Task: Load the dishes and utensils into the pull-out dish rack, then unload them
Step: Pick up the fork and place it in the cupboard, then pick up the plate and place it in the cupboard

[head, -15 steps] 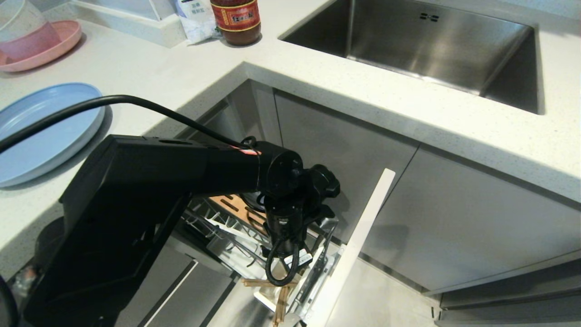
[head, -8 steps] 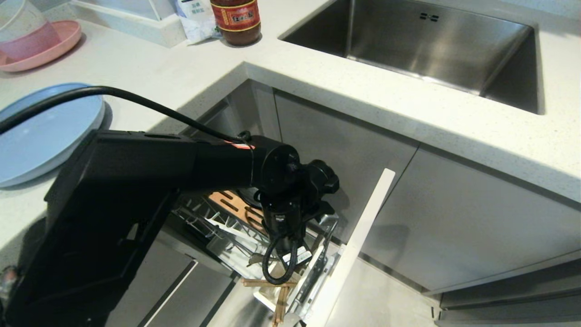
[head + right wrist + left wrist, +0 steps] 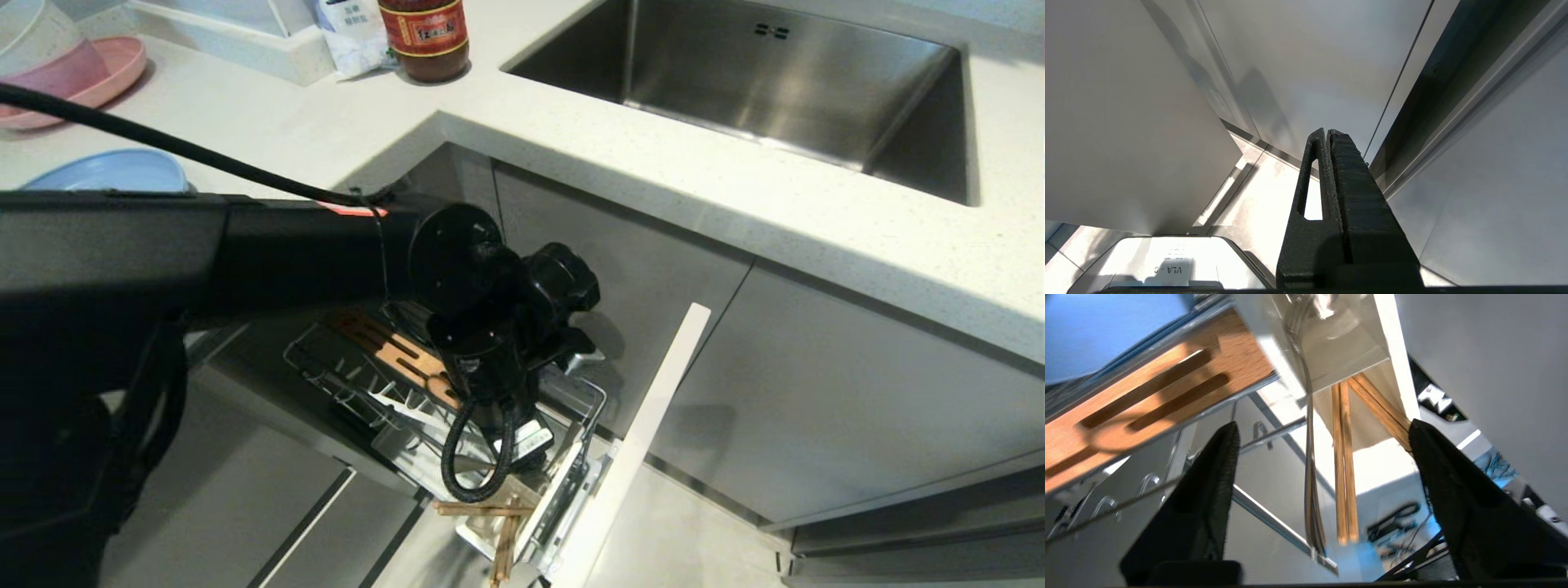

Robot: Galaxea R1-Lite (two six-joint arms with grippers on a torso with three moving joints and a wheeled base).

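The pull-out dish rack (image 3: 351, 384) stands drawn out under the counter, its pale front (image 3: 645, 441) on the right. My left arm hangs over it. In the left wrist view my left gripper (image 3: 1321, 424) is open above the white utensil box (image 3: 1339, 347). A silver fork (image 3: 1310, 469) and wooden chopsticks (image 3: 1343, 469) stand in the box between the fingers, touched by neither. More chopsticks (image 3: 1380, 404) lean beside the right finger. The wooden strip (image 3: 1147, 388) lies alongside. The blue plate (image 3: 114, 170) rests on the counter, mostly hidden by my arm. My right gripper (image 3: 1327, 131) is shut and empty.
A steel sink (image 3: 775, 82) is set in the counter at the back right. A pink plate (image 3: 114, 65) with a bowl on it, a sauce bottle (image 3: 424, 33) and a white packet stand at the back. Grey cabinet fronts (image 3: 816, 392) close the right side.
My left arm has lifted over the rack. It now covers most of the blue plate. The silver fork, let go by my left gripper, now leans out of the utensil box.
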